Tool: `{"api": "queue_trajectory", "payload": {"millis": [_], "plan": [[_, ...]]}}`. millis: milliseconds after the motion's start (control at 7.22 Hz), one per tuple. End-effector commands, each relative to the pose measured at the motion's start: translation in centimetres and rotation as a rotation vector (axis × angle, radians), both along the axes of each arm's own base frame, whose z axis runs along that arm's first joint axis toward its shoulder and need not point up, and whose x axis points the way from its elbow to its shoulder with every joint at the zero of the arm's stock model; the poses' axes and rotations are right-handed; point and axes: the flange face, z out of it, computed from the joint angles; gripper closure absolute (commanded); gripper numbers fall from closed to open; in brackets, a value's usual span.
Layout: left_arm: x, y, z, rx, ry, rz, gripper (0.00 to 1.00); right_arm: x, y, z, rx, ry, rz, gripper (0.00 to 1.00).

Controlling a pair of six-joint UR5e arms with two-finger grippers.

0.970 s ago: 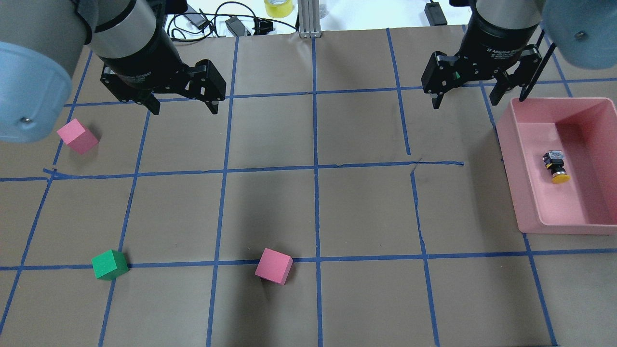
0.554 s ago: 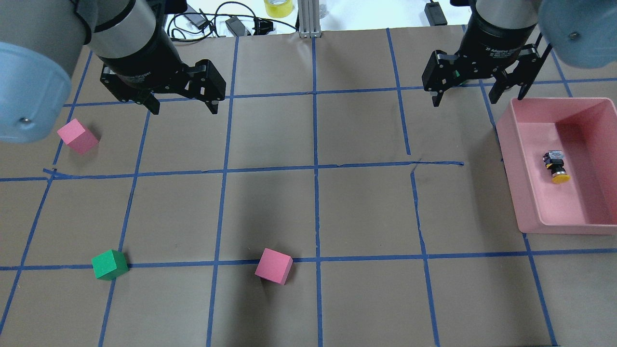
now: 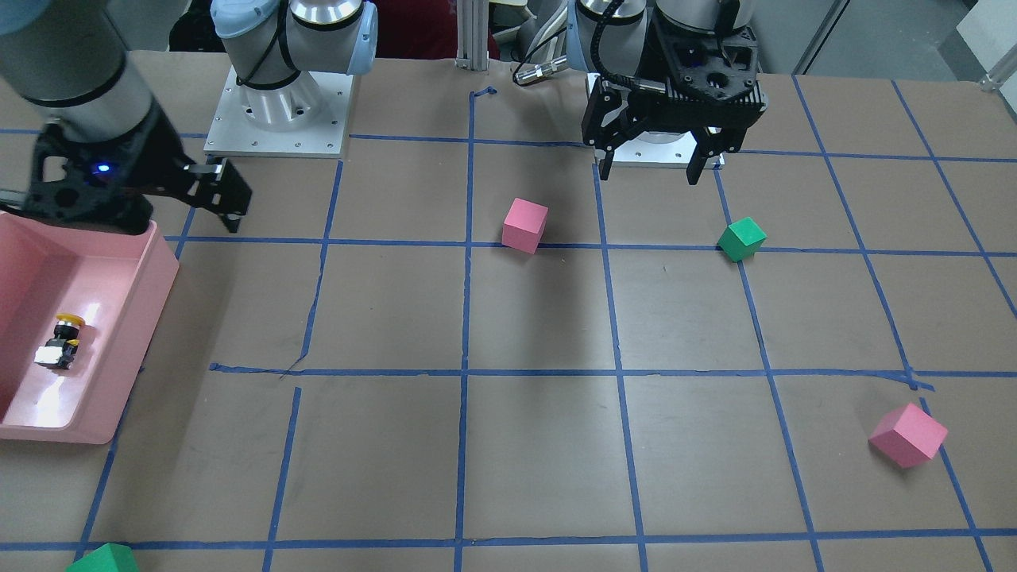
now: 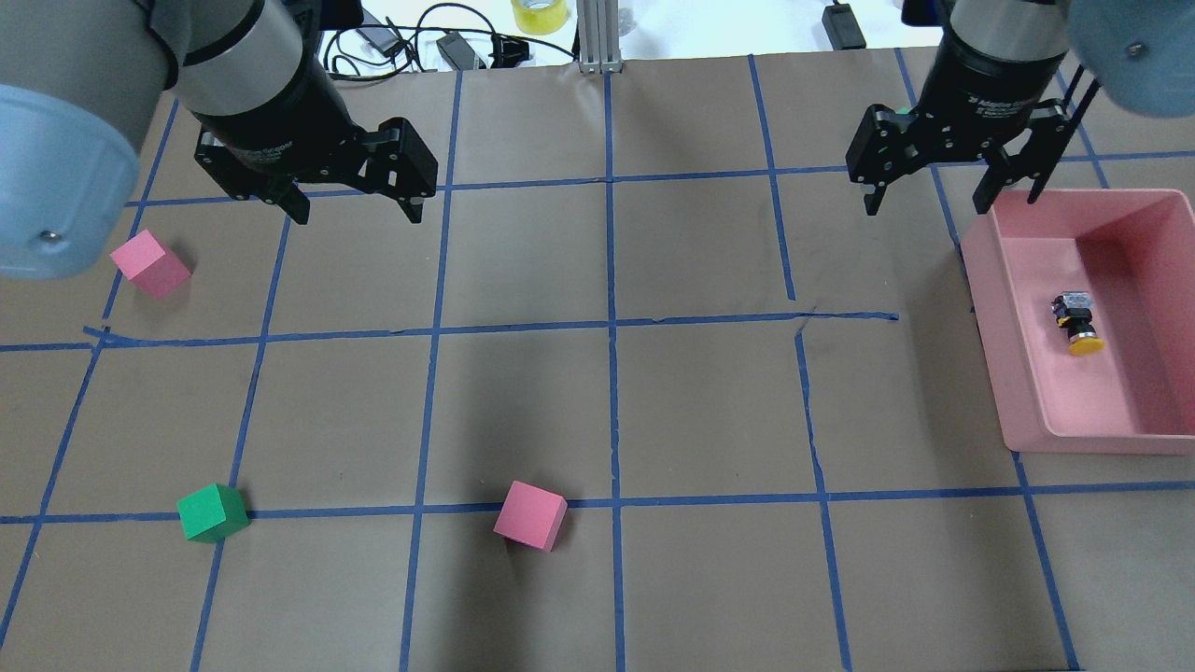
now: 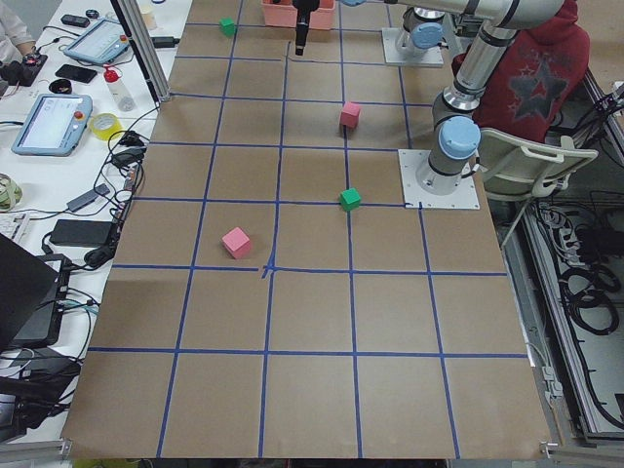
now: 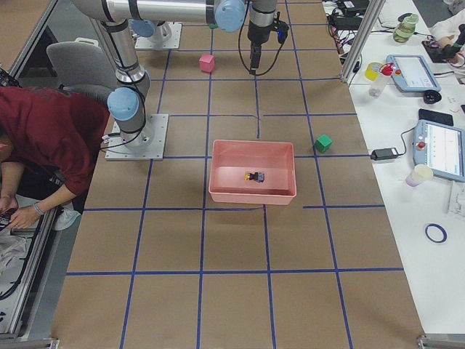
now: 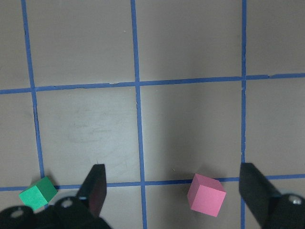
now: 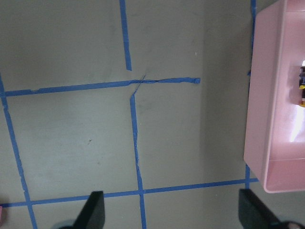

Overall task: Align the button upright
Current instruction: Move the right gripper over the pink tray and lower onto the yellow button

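The button (image 4: 1078,322) lies on its side inside the pink bin (image 4: 1004,364), its yellow cap toward the robot and its black and white base away. It also shows in the front view (image 3: 60,342), the right side view (image 6: 254,176) and at the edge of the right wrist view (image 8: 301,86). My right gripper (image 4: 924,201) is open and empty, raised just left of the bin's far corner. My left gripper (image 4: 358,213) is open and empty, high over the far left of the table.
The bin (image 3: 151,278) sits at the top view's right edge. Two pink cubes (image 4: 149,264) (image 4: 530,515) and a green cube (image 4: 213,512) lie on the left half. Another green cube (image 6: 323,143) sits beyond the bin. Blue tape lines grid the brown paper.
My right gripper has moved to the right, closer to the bin's far corner, and stays open. The left arm, the button and the cubes have not moved.
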Motion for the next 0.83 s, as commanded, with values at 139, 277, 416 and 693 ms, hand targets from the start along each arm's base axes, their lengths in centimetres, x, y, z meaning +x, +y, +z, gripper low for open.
{"api": "queue_trajectory", "payload": {"millis": [139, 277, 416, 693], "plan": [[0.1, 0.0, 0.0, 0.000, 0.000, 0.001, 0.00, -13.8, -2.5, -3.4, -0.027, -0.004, -0.054, 0.00], [0.1, 0.0, 0.0, 0.000, 0.000, 0.001, 0.00, -17.9, -3.1, -5.4, -0.056, 0.007, -0.087, 0.00], [0.1, 0.0, 0.0, 0.002, 0.000, 0.001, 0.00, -19.6, -3.1, -8.1, -0.044, -0.001, -0.085, 0.00], [0.1, 0.0, 0.0, 0.000, 0.000, 0.001, 0.00, -23.4, -3.1, -10.7, -0.130, 0.053, -0.065, 0.00]]}}
